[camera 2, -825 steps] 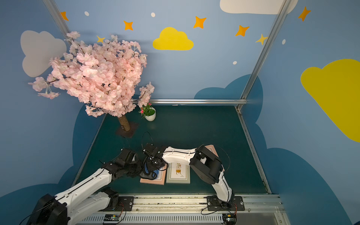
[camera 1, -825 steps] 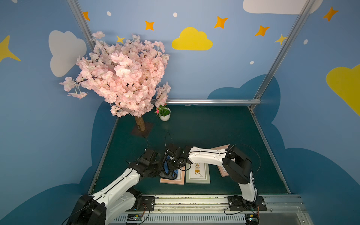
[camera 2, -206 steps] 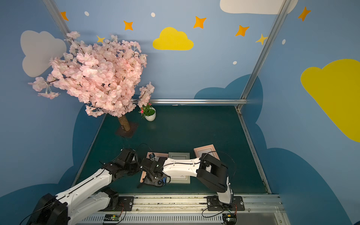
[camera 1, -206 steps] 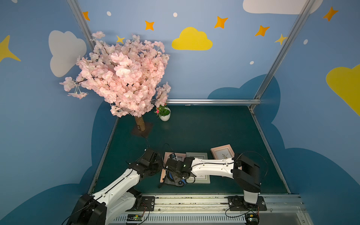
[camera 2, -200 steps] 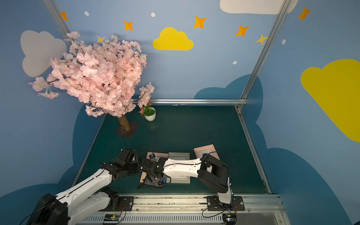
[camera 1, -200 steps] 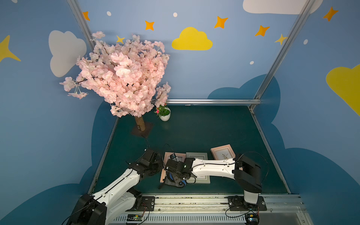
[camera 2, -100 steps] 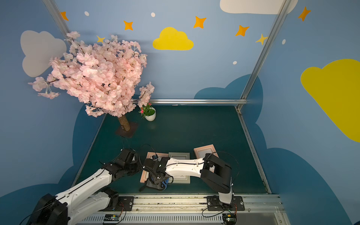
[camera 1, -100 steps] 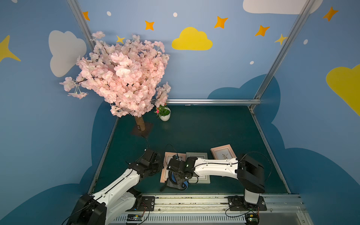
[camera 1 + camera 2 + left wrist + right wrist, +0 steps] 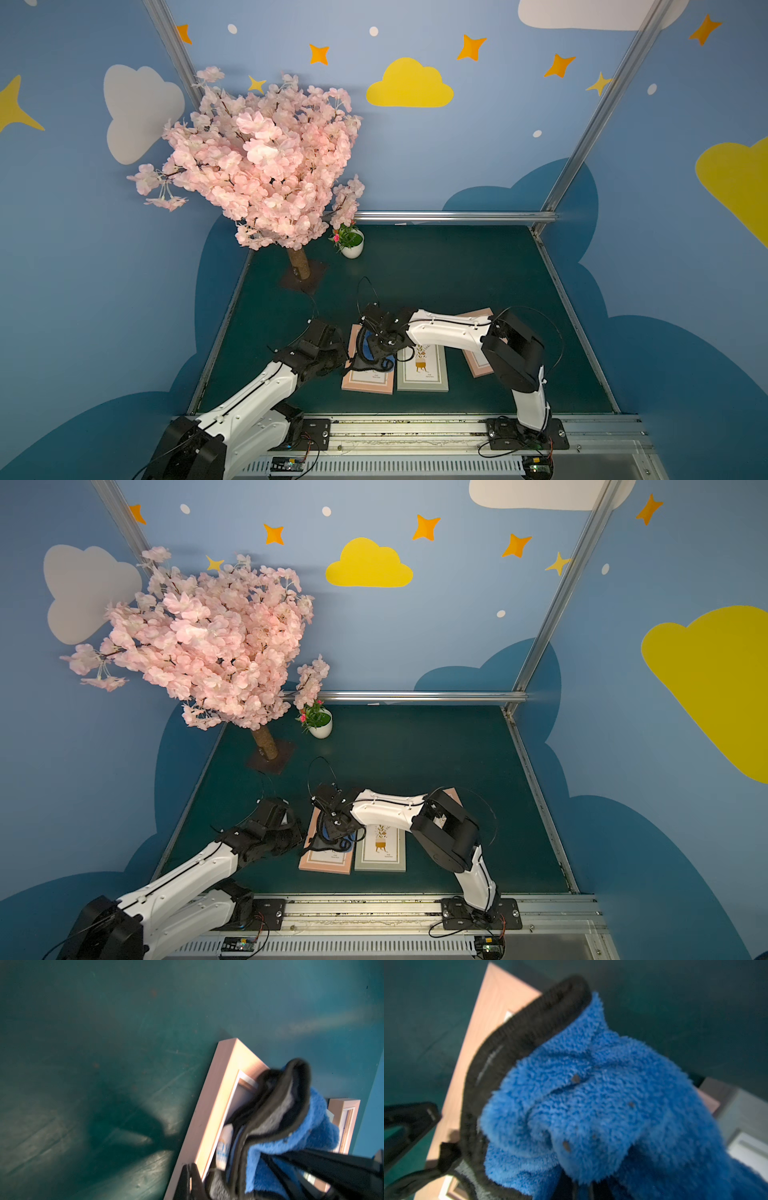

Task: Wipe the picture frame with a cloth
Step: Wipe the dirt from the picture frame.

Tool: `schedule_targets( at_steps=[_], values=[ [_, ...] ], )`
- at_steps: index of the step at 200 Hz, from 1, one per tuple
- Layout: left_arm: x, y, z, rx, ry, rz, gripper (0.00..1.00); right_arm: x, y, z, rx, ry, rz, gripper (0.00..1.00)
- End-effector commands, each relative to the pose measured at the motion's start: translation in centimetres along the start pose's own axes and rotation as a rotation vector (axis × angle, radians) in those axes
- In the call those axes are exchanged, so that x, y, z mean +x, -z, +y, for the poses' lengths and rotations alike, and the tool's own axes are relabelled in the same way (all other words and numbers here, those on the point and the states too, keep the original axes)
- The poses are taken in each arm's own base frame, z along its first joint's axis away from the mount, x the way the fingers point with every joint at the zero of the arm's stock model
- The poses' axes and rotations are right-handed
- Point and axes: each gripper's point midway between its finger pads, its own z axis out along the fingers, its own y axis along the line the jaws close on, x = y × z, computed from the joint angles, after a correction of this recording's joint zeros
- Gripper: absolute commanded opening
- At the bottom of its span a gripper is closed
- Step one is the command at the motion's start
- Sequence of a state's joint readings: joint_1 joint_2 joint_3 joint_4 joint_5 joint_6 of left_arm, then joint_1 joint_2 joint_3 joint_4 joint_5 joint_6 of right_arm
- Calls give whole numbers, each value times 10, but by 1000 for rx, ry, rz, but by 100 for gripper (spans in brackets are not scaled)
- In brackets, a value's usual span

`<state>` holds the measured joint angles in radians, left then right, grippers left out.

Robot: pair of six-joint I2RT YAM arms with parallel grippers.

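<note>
Cloth (image 9: pixel 591 1105) atop pink frame (image 9: pixel 368 380) (prob. in R jaws)

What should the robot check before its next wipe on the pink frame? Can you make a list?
1. Grip on the blue cloth: ok, right gripper shut on it.
2. Where the cloth sits: ok, over the pink frame's far half.
3. Cloth spread flat: not ok, bunched.
4. Does the left gripper touch the frame's edge: cannot tell; shut, right beside it.
5. Frame flat on the green table: ok.
</note>
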<state>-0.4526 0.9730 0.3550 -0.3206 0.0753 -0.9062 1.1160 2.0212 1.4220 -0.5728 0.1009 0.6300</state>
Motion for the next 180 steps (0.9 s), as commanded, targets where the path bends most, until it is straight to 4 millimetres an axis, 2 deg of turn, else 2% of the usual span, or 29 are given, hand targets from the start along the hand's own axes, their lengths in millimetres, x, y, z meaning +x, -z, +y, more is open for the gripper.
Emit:
schedule_targets(
  at_steps=[1, 22, 48, 88, 123, 180],
  values=[
    [54, -3, 64, -219, 35, 192, 5, 14, -33, -47, 159, 15, 79, 0],
    [55, -3, 63, -211, 36, 195, 6, 6, -32, -50, 155, 9, 71, 0],
    [55, -2, 59, -191, 29, 198, 8, 12, -29, -44, 149, 22, 80, 0],
    [56, -1, 57, -176, 27, 195, 9, 50, -26, -28, 159, 57, 127, 0],
    [55, -1, 56, -176, 24, 195, 9, 86, -13, -12, 159, 76, 151, 0],
    [55, -1, 58, -186, 24, 197, 9, 122, 9, 13, 86, 98, 159, 0]
  ],
)
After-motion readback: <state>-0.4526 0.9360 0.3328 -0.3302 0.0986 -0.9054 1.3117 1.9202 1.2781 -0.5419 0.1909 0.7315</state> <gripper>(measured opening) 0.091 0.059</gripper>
